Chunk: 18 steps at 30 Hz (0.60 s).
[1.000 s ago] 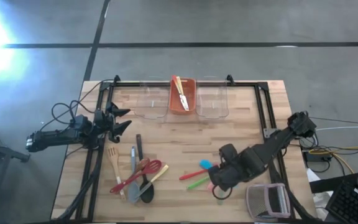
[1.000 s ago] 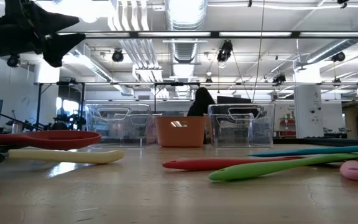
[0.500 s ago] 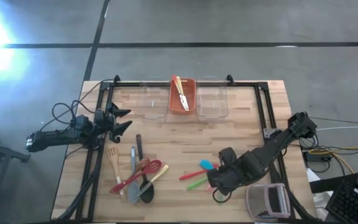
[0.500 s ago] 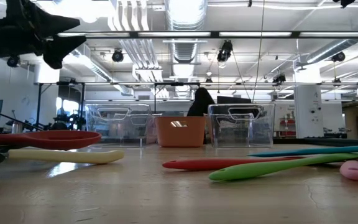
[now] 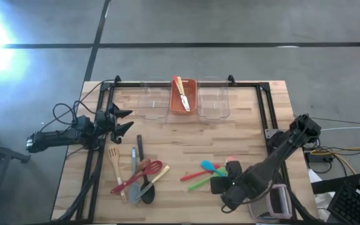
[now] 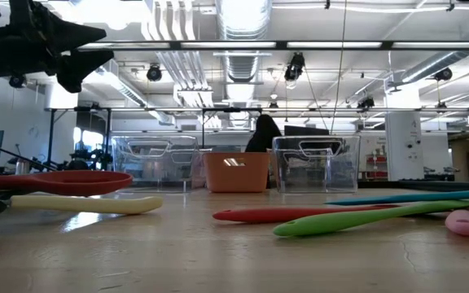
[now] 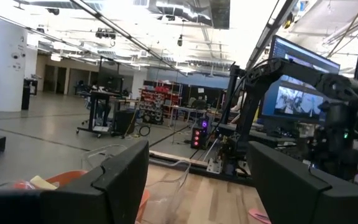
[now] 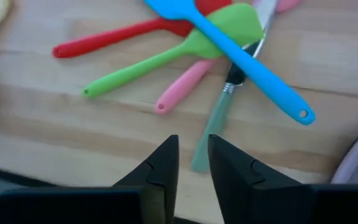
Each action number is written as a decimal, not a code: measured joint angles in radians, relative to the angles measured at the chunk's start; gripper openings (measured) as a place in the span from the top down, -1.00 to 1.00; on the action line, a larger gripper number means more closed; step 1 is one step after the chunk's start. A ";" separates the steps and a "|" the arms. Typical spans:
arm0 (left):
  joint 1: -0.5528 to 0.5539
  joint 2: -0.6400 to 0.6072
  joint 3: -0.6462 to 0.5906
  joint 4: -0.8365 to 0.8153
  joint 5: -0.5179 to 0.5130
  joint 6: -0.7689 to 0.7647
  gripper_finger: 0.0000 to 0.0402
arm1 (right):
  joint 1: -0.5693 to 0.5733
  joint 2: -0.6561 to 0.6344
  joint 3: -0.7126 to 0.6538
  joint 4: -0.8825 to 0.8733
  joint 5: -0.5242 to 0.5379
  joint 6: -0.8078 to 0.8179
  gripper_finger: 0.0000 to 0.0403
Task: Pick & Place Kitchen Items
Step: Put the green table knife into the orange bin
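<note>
Kitchen utensils lie in two loose clusters on the wooden table [image 5: 242,134], near its front edge. The larger cluster [image 5: 136,175] sits on the left arm's side — a red spoon, dark spatulas and a wooden turner, overlapping. The smaller fan lies on the right arm's side: a blue spatula [image 8: 229,50] lies across a green spatula [image 8: 173,53], with a red spatula [image 8: 123,34], a pink one [image 8: 182,87] and a pale-handled knife [image 8: 219,118] beside or under them. At the back of the table an orange-red bin [image 5: 183,95] stands between two clear bins [image 5: 212,103] and already holds a couple of items.

The right gripper [image 8: 191,165] hovers just short of the fan, its fingers nearly together with only a slit between them and nothing in them. The left gripper [image 5: 122,120] waits with fingers spread at the table's left edge, well apart from everything.

The main risk is the overlap — a grab at the knife handle could drag the blue spatula along or scatter the fan. With so narrow a gap, the fingers may also push a utensil away rather than straddle it.
</note>
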 joint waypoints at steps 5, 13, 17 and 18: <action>0.000 0.000 0.000 -0.002 0.005 -0.001 -0.36 | 0.002 0.000 -0.092 0.165 -0.003 0.035 0.39; 0.000 0.000 0.000 -0.007 0.005 -0.002 -0.36 | -0.006 0.000 -0.218 0.340 -0.003 0.068 0.19; 0.000 0.000 0.000 -0.007 0.006 -0.002 -0.36 | -0.006 0.000 -0.271 0.382 -0.003 0.081 0.15; 0.000 0.000 0.000 -0.007 0.005 -0.002 -0.36 | -0.006 0.000 -0.282 0.390 -0.003 0.083 0.14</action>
